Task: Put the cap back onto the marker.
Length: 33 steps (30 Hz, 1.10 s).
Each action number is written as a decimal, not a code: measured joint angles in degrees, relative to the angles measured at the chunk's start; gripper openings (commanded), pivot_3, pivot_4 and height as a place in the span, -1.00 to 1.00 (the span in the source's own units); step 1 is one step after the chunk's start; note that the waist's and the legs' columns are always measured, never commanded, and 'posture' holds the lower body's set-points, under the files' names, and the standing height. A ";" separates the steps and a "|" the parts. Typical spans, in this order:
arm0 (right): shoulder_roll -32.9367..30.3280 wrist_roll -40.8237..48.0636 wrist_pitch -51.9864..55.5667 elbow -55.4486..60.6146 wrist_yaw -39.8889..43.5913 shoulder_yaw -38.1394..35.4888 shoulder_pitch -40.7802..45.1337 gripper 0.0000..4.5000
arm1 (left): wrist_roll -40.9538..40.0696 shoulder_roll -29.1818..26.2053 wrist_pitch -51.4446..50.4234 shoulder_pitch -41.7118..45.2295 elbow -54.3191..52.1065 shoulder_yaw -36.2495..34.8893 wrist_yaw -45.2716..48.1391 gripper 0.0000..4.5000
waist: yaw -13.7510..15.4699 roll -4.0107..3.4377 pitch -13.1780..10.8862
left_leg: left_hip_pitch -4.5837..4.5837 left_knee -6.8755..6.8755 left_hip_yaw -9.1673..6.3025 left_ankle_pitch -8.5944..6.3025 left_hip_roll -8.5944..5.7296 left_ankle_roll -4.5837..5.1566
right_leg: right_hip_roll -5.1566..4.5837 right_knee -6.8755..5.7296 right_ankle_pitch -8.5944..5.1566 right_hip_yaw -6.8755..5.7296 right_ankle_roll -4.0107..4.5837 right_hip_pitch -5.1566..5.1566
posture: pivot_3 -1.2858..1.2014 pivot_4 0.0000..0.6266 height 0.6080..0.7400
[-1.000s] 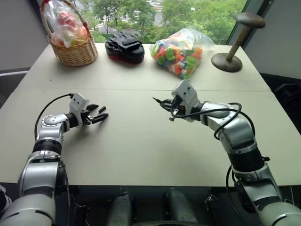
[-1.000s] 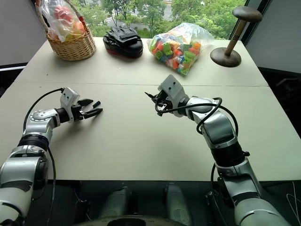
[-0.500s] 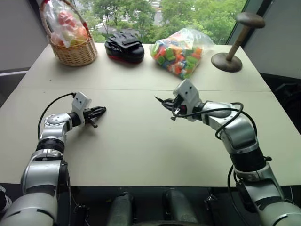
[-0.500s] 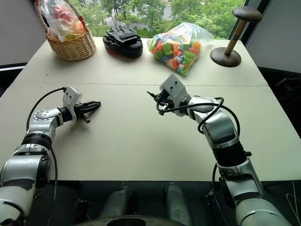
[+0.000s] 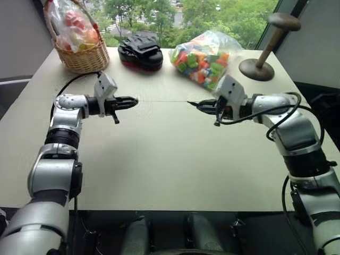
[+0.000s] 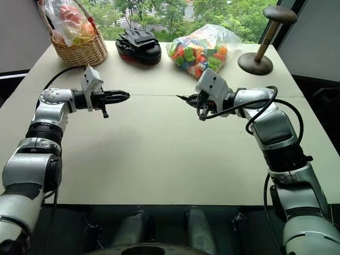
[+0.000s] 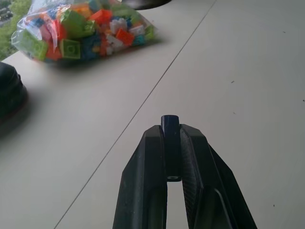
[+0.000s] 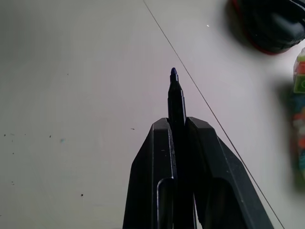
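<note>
My left gripper (image 5: 129,101) is shut on the cap (image 7: 170,123), a small dark cylinder whose end sticks out past the fingertips (image 7: 153,138). It hovers above the table (image 5: 159,159) near the seam, pointing right. Facing it, my right gripper (image 5: 206,107) is shut on the marker (image 8: 176,98), and the thin pointed tip (image 5: 190,102) reaches out to the left. Cap and marker tip sit at about the same height, a hand's width apart.
Along the far edge stand a wicker basket (image 5: 79,57) holding a bag, a black case (image 5: 140,53), a clear bag of coloured bricks (image 5: 204,59) and a wooden stand (image 5: 261,66). The table's near half lies bare under both arms.
My left gripper closed on the cap, lifted it off the table and swung up and to the right. My right gripper rose a little with the marker.
</note>
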<state>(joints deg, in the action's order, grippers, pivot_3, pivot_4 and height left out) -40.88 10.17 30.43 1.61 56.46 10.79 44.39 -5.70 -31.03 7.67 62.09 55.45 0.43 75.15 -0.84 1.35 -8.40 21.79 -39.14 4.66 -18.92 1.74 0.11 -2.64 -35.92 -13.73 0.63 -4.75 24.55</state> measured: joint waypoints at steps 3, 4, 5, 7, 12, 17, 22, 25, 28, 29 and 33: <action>-1.34 -0.10 -3.25 -2.20 4.00 0.13 1.63 -1.00 | -0.10 2.95 -0.90 2.98 -0.76 1.10 3.51 -0.99 | -0.04 -0.04 -0.02 | 0.05 0.00 0.02 -0.01 0.01 0.01 | 0.00 0.02 -0.01 0.01 -0.01 0.06 | 0.03 -0.52 1.00; -1.48 -0.15 -4.00 -2.40 4.84 0.13 2.03 -1.00 | -0.10 3.79 -0.89 3.53 -0.85 1.20 4.11 -0.99 | -0.09 -0.04 -0.02 | 0.06 0.00 -0.01 -0.01 0.02 0.02 | 0.00 0.02 -0.01 0.02 -0.01 0.07 | 0.03 -0.52 1.00; -1.51 -0.34 -4.78 -2.64 5.43 0.13 2.34 -1.00 | -0.10 4.69 -0.85 4.13 -0.85 1.25 4.65 -0.99 | -0.12 -0.04 -0.02 | 0.06 0.00 -0.02 -0.01 0.03 0.02 | 0.01 0.02 -0.01 0.02 -0.01 0.07 | 0.03 -0.52 1.00; -1.49 -0.55 -5.65 -3.16 5.93 0.13 2.67 -1.00 | -0.10 6.05 -0.60 4.93 -0.81 1.23 4.96 -0.99 | -0.09 -0.04 -0.02 | 0.05 -0.01 -0.05 -0.01 0.03 0.02 | 0.01 0.01 -0.01 0.02 -0.01 0.07 | 0.03 -0.52 1.00; -0.91 -0.93 -5.96 -3.20 5.81 0.13 2.78 -1.00 | -0.03 9.15 0.42 4.99 -0.80 1.31 5.46 -0.99 | 0.07 -0.04 -0.02 | 0.05 -0.03 -0.08 -0.01 0.05 0.01 | 0.00 -0.01 -0.01 0.03 -0.01 0.07 | 0.03 -0.52 1.00; -0.39 -0.94 -5.81 -3.19 5.11 0.10 2.78 -1.00 | 0.02 10.40 1.59 3.30 -0.81 1.66 5.20 -0.99 | 0.06 -0.04 -0.02 | 0.06 -0.03 -0.08 -0.01 0.06 0.01 | -0.02 -0.01 -0.01 0.04 -0.01 0.08 | 0.03 -0.52 1.00; 0.30 -1.09 -5.81 -3.19 4.26 0.10 2.77 -1.00 | -0.04 11.29 1.36 0.70 -2.59 2.17 5.36 -0.99 | 0.08 -0.04 -0.02 | 0.07 -0.04 -0.08 0.00 0.06 0.01 | -0.02 -0.02 -0.01 0.04 -0.01 0.08 | 0.03 -0.52 1.00; 0.45 -1.09 -5.81 -3.19 4.14 0.10 2.76 -1.00 | -0.14 11.37 0.54 0.34 -4.18 2.21 5.20 -0.99 | 0.12 -0.04 -0.02 | 0.07 -0.04 -0.08 0.00 0.06 0.01 | -0.02 -0.02 -0.01 0.04 -0.01 0.08 | 0.03 -0.52 1.00; 0.62 -1.09 -5.80 -3.19 4.14 0.10 2.73 -1.00 | -0.82 11.41 0.01 0.34 -5.17 2.19 4.71 -0.99 | 0.17 -0.04 -0.02 | 0.08 -0.04 -0.09 0.00 0.06 0.01 | -0.04 -0.02 -0.01 0.04 -0.01 0.08 | 0.03 -0.52 1.00; 0.63 -1.08 -5.80 -3.18 4.13 0.11 2.68 -1.00 | -1.06 11.43 -0.17 0.34 -5.35 2.19 4.60 -0.99 | 0.17 -0.04 -0.02 | 0.08 -0.04 -0.09 0.00 0.06 0.01 | -0.04 -0.02 -0.01 0.04 -0.01 0.08 | 0.03 -0.52 1.00; 0.66 -1.12 -5.80 -3.18 4.13 0.11 2.20 -1.00 | -1.40 11.44 -1.19 0.34 -6.33 2.19 4.48 -0.99 | 0.14 -0.04 -0.02 | 0.07 -0.04 -0.09 -0.01 0.05 0.01 | -0.03 -0.02 -0.01 0.04 -0.01 0.08 | 0.03 -0.52 1.00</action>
<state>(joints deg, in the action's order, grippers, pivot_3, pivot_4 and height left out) -40.21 9.05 24.63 -1.58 60.59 10.89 46.59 -7.10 -19.59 6.48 62.43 49.12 2.62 79.63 -0.71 1.31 -8.42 21.86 -39.19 4.58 -18.93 1.79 0.12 -2.67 -35.94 -13.74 0.67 -4.76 24.63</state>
